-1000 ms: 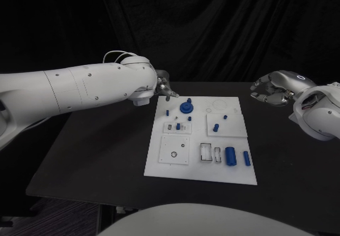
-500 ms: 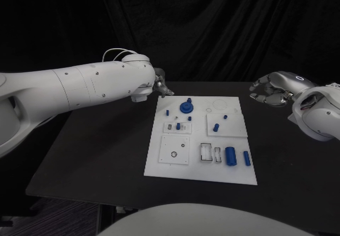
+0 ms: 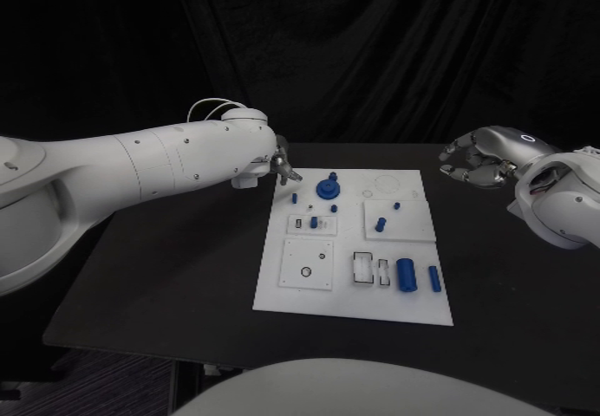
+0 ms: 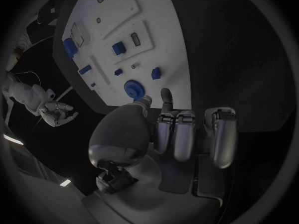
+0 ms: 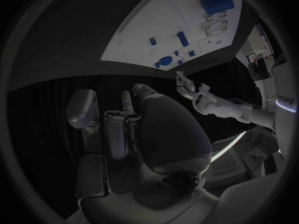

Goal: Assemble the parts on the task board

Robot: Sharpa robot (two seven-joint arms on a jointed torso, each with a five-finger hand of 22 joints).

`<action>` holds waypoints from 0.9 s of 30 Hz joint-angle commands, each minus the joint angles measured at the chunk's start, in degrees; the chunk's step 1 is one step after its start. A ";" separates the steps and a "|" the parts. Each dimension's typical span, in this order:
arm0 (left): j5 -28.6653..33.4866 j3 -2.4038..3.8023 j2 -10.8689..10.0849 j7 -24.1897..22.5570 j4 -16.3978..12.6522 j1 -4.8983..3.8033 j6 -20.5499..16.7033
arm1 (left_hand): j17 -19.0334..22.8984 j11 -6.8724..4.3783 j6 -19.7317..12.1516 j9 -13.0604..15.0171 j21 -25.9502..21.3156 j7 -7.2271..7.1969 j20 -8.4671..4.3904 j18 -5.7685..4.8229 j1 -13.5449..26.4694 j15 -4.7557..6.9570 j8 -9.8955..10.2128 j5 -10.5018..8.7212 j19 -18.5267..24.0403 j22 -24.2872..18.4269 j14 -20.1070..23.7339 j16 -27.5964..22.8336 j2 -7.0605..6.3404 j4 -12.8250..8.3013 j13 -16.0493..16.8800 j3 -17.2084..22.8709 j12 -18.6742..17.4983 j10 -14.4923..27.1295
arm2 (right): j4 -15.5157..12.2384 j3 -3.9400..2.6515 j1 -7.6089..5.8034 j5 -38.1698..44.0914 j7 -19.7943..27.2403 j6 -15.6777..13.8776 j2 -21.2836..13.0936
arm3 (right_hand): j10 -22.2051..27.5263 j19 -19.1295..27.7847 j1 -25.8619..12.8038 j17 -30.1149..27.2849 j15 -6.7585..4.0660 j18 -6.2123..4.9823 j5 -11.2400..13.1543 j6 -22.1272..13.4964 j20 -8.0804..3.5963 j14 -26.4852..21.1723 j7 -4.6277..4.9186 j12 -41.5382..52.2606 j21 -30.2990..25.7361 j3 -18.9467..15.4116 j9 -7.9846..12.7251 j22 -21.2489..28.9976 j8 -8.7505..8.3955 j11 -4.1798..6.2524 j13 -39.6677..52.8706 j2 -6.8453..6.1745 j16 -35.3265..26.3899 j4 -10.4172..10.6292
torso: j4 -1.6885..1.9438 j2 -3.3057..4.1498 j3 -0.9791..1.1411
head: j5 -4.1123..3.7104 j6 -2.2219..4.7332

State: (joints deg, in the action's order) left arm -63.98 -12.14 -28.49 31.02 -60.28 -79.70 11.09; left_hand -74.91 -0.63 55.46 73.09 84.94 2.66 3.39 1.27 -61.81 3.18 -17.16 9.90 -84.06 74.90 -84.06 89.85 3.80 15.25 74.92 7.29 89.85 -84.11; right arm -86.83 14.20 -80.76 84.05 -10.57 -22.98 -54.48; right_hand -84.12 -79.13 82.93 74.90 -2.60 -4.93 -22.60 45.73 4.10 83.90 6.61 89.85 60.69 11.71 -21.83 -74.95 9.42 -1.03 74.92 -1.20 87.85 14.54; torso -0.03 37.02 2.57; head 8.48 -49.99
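The white task board (image 3: 282,295) lies in the middle of the black table. Blue parts stand on it: a round knobbed part (image 3: 329,189) at the far end, small pegs (image 3: 380,224) in the middle, and a thick cylinder (image 3: 407,274) at the near right. My left hand (image 3: 285,166) hovers at the board's far left corner, with its fingers (image 4: 185,132) side by side and nothing in them. The round part (image 4: 133,88) lies just beyond its fingertips. My right hand (image 3: 481,161) hangs off the board's far right corner, fingers loosely bent and apart, holding nothing.
The black table (image 3: 163,260) stretches out on both sides of the board. The board (image 5: 181,20) and my left hand (image 5: 190,92) appear in the right wrist view. My right hand (image 4: 56,112) appears in the left wrist view.
My left hand has sunk a little, still at the board's far left corner, and its arm has swung along. The right hand has stayed where it was.
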 commanded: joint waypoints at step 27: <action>-0.16 0.06 1.20 -3.60 2.01 2.05 1.06 | -15.09 1.07 -0.92 -5.42 -1.51 1.48 0.73 0.52 -0.82 -0.98 6.33 -0.40 -1.22 12.72 -5.94 0.15 0.61 0.97 15.08 -1.61 0.15 -5.89 | -0.08 -0.05 0.14 0.19 0.01 0.32 -0.05 | -5.88 0.35 0.14 13.80 0.34 -0.68 -0.42 -0.36 -0.06 5.39 0.12 0.15 -0.24 0.52 0.08 -7.42 -0.15 -0.28 15.08 -0.55 -0.10 -0.02 | -0.02 -0.05 0.05 | 0.09 -0.01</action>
State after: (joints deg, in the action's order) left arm -64.07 -12.13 -27.45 28.67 -58.28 -77.83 11.70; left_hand -74.91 0.13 54.55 67.77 83.75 3.59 3.83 1.26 -62.30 2.54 -10.96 9.68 -84.07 74.95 -83.85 89.85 4.29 16.20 74.92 6.02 89.85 -84.03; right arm -86.87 14.20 -80.76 84.05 -10.51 -22.89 -54.47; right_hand -84.12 -79.13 82.93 74.90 -2.60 -4.94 -22.85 45.73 4.10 83.90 6.61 89.85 60.69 12.02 -21.84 -74.93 9.42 -1.03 74.92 -1.21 87.85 14.54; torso -0.02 36.99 2.58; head 8.54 -49.99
